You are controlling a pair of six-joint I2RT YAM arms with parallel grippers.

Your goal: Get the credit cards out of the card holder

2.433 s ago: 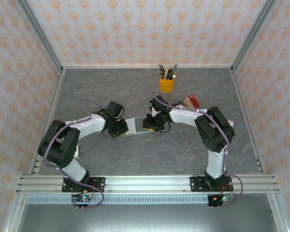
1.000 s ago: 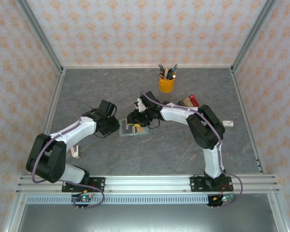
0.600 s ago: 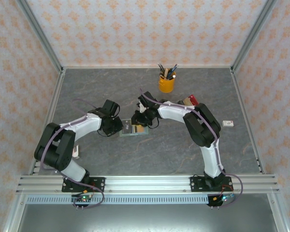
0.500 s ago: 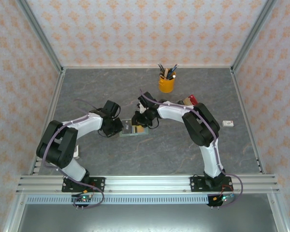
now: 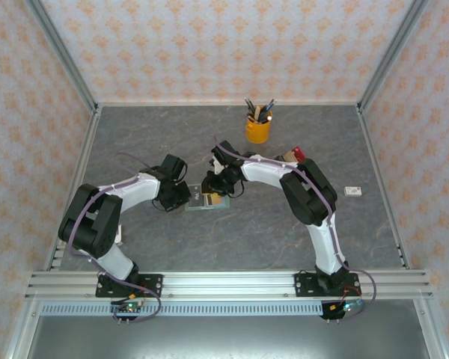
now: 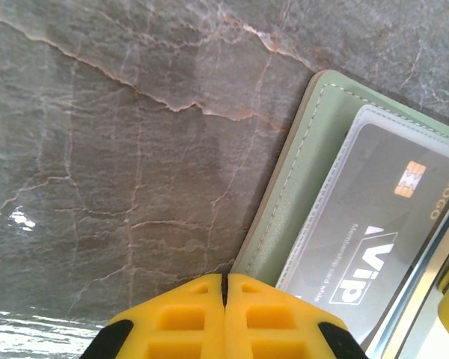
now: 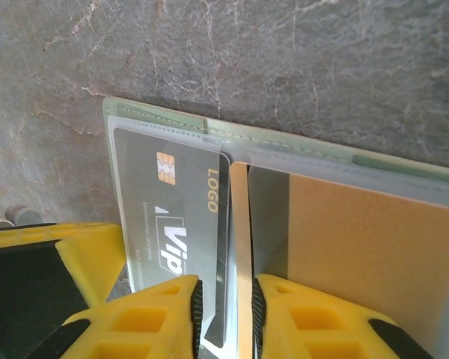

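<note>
- One card holder (image 6: 307,149), sage green, lies opened flat near the middle of the bench (image 5: 172,134), between my two arms.
- I count two credit cards, both in the holder's pockets, one on each side of its fold.
- The grey credit card (image 7: 168,202) has a gold chip and pale lettering and sits behind a clear window on the half nearer my left arm.
- The tan credit card (image 7: 359,254) fills the other half, also under a clear cover, with a dark band along the edge nearest the fold.
- My left fingers (image 6: 224,288) are pressed tip to tip with nothing between them, right at the holder's outer green edge beside the grey card.
- My right fingers (image 7: 226,295) stand narrow, one tip over the grey card and one over the tan card's dark band, with a pale strip at the fold between them. I cannot tell whether they pinch it.
- One yellow cup (image 5: 257,131) stands toward the back of the bench with dark pens in it, too small to count.
- One cluster of upright blocks (image 5: 293,157), tan, dark and red, stands to the cup's right, behind my right arm.
- One small white object (image 5: 352,191) lies by itself near the bench's right edge, well apart from the holder.
</note>
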